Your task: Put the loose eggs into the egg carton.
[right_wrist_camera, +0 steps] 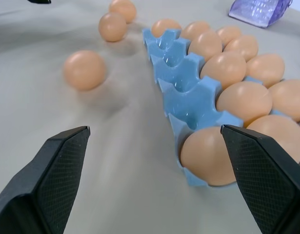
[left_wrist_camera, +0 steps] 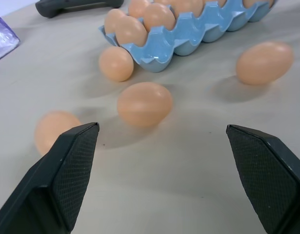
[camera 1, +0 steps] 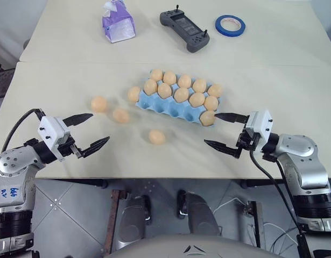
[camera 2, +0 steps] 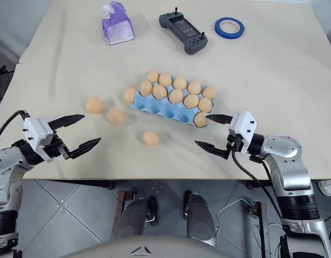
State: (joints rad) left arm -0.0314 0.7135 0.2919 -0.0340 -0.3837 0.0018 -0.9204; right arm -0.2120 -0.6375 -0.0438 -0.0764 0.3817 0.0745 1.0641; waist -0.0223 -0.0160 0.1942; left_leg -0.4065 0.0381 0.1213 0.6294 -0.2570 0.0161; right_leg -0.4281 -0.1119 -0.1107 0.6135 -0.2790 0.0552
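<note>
Lying loose on the table (camera 1: 57, 86), four eggs are waiting beside the egg carton (camera 1: 170, 109): one egg (camera 1: 134, 94) is touching the carton's left end, a second (camera 1: 121, 115) is sitting a little further left and nearer the robot, a third (camera 1: 99, 104) is lying furthest left of the carton, and a fourth (camera 1: 156, 137) is resting alone in front of the carton's near row. That near row is standing mostly vacant (four cups look bare, with one egg at its right end), while the two rows behind are sitting full.

Each egg is likely proving light, rigid yet brittle, and slick on its curved shell, so it is probably calling for a gentle pinch across its narrow middle, with the pads squarely opposed so it is not squirting out or rolling.

The left gripper (camera 1: 89, 131) is hovering with its fingers spread wide and holding nothing, well left of the carton and nearest the second and third eggs. The right gripper (camera 1: 224, 130) is likewise gaping and carrying nothing, just off the carton's right front corner, with the fourth egg lying apart to its left.
</note>
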